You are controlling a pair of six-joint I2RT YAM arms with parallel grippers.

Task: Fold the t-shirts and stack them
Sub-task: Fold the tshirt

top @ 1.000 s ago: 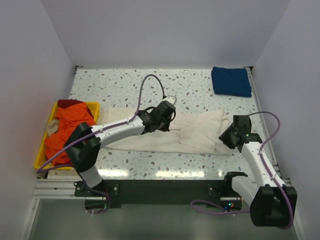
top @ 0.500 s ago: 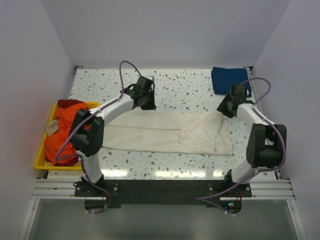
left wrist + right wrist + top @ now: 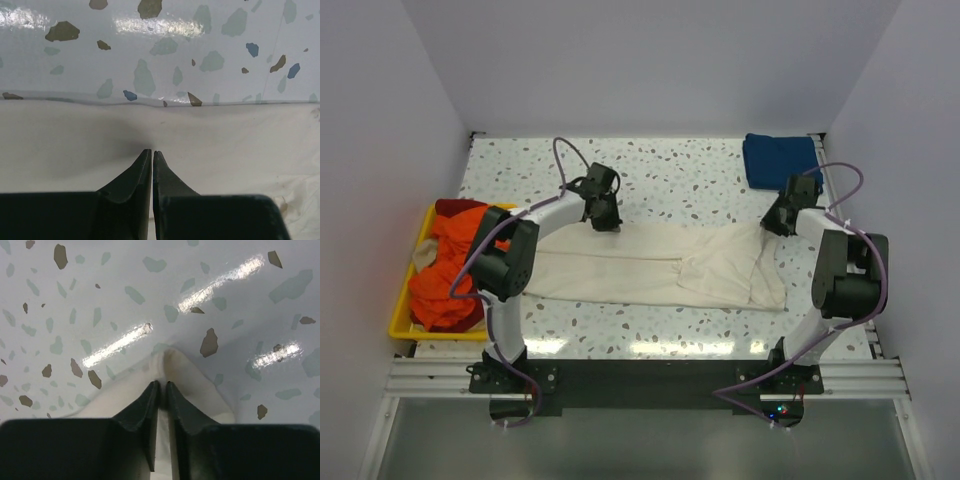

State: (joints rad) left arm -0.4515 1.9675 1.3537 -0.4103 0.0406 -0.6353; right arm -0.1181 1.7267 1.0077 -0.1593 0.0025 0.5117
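The cream t-shirt [image 3: 650, 265] lies spread lengthwise across the middle of the table. My left gripper [image 3: 605, 224] is down on its far left edge. In the left wrist view its jaws [image 3: 152, 151] are pinched together over the cream cloth [image 3: 225, 150]. My right gripper [image 3: 770, 226] is at the shirt's far right corner. In the right wrist view its jaws [image 3: 162, 383] are shut with a raised ridge of cream cloth [image 3: 185, 370] between them. A folded dark blue t-shirt [image 3: 781, 162] lies at the back right. Orange t-shirts [image 3: 450, 265] and a red one [image 3: 455, 207] are heaped at the left.
The heaped shirts sit in a yellow tray [image 3: 400, 310] at the table's left edge. White walls close in the back and both sides. The speckled table top [image 3: 690, 180] shows between the cream shirt and the back wall.
Both arms have swung from the shirt's middle and near right side to its far edge. The cream shirt has been pulled flatter. The right jaws have closed on the cloth.
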